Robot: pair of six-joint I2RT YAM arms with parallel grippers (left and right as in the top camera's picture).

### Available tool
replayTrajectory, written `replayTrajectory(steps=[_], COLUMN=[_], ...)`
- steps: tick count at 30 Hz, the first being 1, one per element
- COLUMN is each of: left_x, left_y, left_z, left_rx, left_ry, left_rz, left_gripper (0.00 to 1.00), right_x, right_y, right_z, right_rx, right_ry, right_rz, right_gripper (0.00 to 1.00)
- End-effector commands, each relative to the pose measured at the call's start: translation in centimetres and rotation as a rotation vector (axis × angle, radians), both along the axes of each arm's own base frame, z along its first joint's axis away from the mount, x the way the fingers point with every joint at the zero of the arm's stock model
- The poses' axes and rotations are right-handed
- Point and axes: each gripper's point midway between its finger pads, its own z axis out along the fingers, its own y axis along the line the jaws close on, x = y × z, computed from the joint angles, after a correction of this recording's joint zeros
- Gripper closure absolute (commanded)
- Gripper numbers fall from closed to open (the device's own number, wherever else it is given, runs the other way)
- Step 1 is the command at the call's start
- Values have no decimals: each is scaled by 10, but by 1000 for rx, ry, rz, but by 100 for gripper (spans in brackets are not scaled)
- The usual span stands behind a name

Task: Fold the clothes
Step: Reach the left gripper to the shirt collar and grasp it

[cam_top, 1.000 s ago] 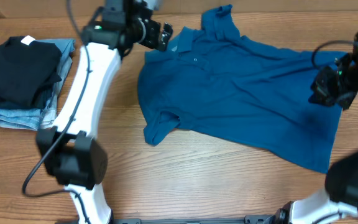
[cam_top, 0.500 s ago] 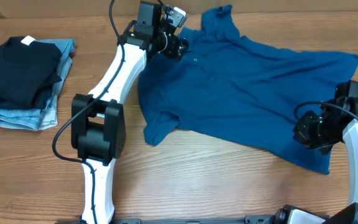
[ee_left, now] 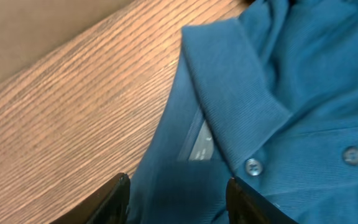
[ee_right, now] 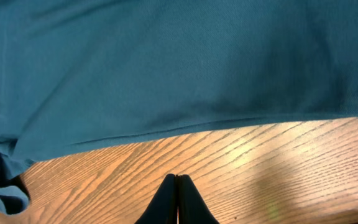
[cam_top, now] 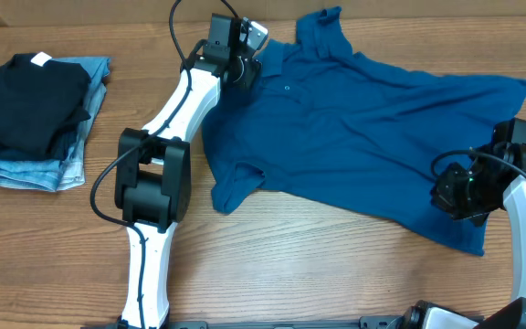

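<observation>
The teal-blue collared shirt [cam_top: 354,137] lies spread on the wooden table, collar at the far side, one sleeve folded at the front left. My left gripper [cam_top: 245,71] is at the shirt's left shoulder beside the collar. In the left wrist view its jaws are open [ee_left: 178,202] with shirt fabric between them, next to the collar [ee_left: 235,106] and a button [ee_left: 252,166]. My right gripper [cam_top: 455,196] sits over the shirt's hem at the right. In the right wrist view it [ee_right: 177,186] is shut and empty above bare wood, just off the hem [ee_right: 166,93].
A folded black garment with a white tag [cam_top: 30,100] lies on light-blue jeans [cam_top: 26,169] at the far left of the table. Bare wood [cam_top: 318,265] stretches along the front.
My left gripper has come down from above to the shirt's shoulder by the collar. My right arm dropped from the right edge to the hem, then held still.
</observation>
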Motion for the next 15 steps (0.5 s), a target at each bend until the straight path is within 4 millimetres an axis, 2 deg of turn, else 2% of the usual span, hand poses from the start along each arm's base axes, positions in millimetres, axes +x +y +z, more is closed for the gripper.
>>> replayTrajectory(steps=[1,6,9,11,13,15], left_x=[0,-2,-2,2,3,2], left_y=[3,3,5,12,25,32], left_z=[-30,-48,-53,-51,-52,-54], left_rx=[57,66,75,108,162,193], left_ry=[31,57,60,42,38,47], left_rz=[-2,-4,-1,30,75,96], left_gripper=[46,38,34,46,62,65], right_x=[-2,-2,-2,-2,-2,-3], right_y=[1,1,1,1,1,1], right_z=[0,0,0,0,0,0], right_rx=[-5,-5,-5,-5,-4,-2], right_ry=[-3,-3,-3,-3,-2,4], right_rz=[8,9,9,9,8,9], right_gripper=[96,96,96,96,96,96])
